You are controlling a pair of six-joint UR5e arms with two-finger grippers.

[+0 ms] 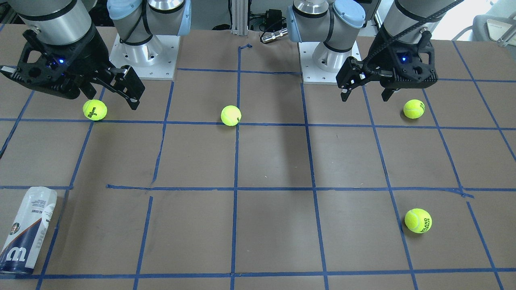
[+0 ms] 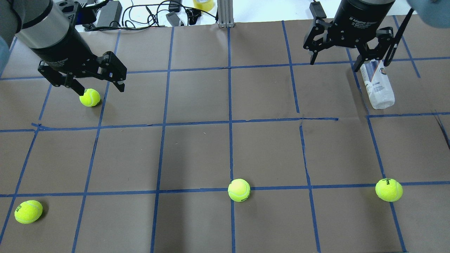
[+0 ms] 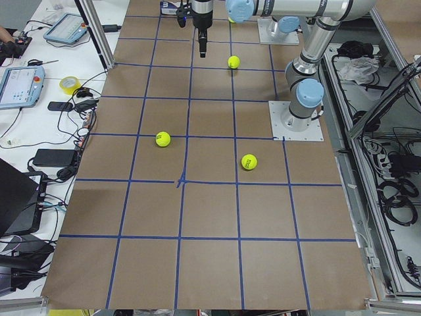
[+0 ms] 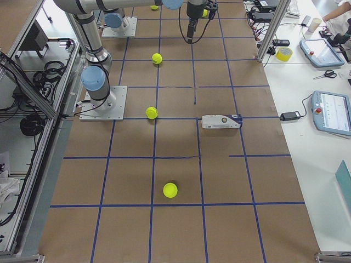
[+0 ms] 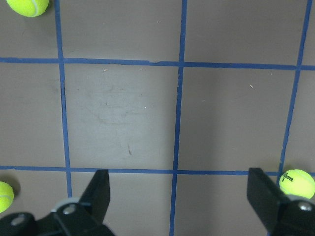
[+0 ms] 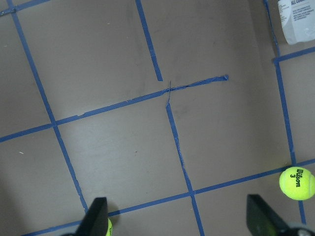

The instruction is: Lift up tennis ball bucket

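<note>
The tennis ball bucket (image 1: pixel 28 229) lies on its side on the brown table near the far corner on my right. It is a clear tube with a white and navy label. It also shows in the overhead view (image 2: pixel 378 88), the right side view (image 4: pixel 221 121), and at the top right corner of the right wrist view (image 6: pixel 295 19). My right gripper (image 2: pixel 334 66) is open and empty, held high above the table and apart from the bucket; it also shows in the front view (image 1: pixel 107 98). My left gripper (image 2: pixel 101 92) is open and empty, high over its own side (image 1: pixel 364 98).
Several yellow-green tennis balls lie loose on the table: one under my right gripper (image 1: pixel 94 109), one in the middle (image 1: pixel 231 115), two on my left side (image 1: pixel 414 108) (image 1: pixel 418 220). Blue tape lines grid the table. Cables and devices lie past the far edge (image 2: pixel 140 14).
</note>
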